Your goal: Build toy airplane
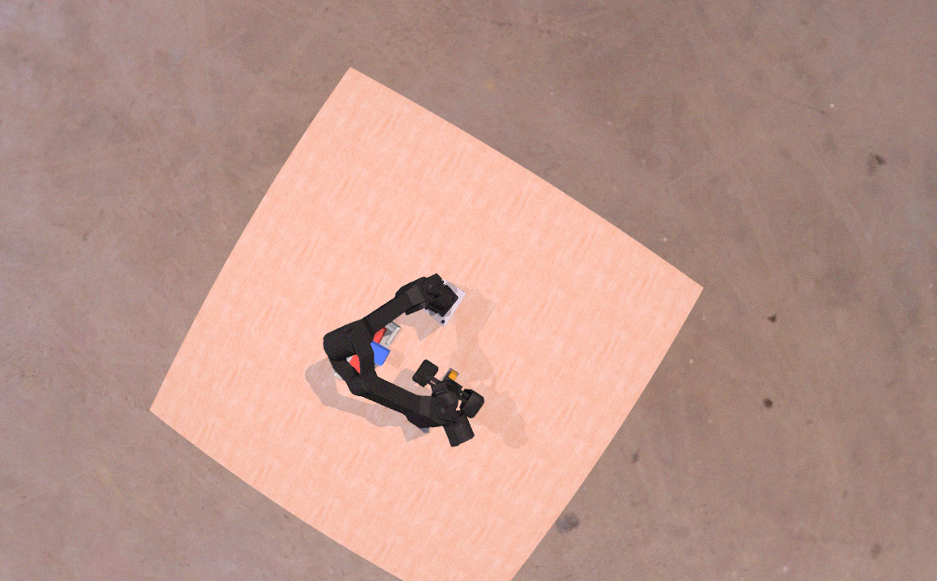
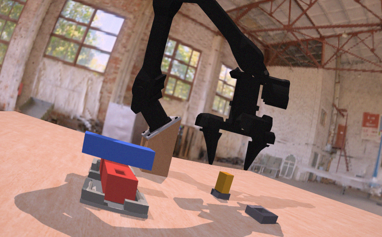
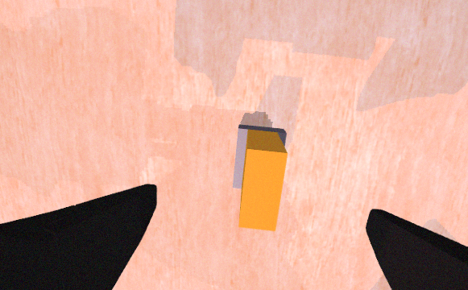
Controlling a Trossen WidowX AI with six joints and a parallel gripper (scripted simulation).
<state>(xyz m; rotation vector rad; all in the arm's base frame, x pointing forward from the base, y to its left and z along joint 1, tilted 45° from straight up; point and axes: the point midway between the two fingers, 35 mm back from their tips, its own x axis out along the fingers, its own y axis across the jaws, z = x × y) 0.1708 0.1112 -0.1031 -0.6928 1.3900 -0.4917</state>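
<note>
The red fuselage (image 1: 356, 363) (image 2: 121, 188) sits in the grey cradle (image 1: 391, 334) (image 2: 92, 190) and looks level. The blue wing (image 1: 379, 353) (image 2: 117, 150) lies across its top; its tab is hidden. The socket near the tail is open and empty in the exterior view. The yellow tail fin (image 1: 453, 374) (image 2: 224, 182) (image 3: 261, 191) stands upright in a small dark holder (image 2: 220, 195) (image 3: 240, 161). My gripper (image 1: 448, 388) (image 2: 228, 167) (image 3: 261, 207) is open and empty, pointing down above the fin, with a finger to either side of it in the wrist view.
A second dark holder (image 2: 270, 218), with nothing in it, lies to the right of the fin's holder in the exterior view. The arm's brown pedestal (image 2: 164, 150) stands behind the cradle. The arm covers part of the cradle and fuselage in the top view.
</note>
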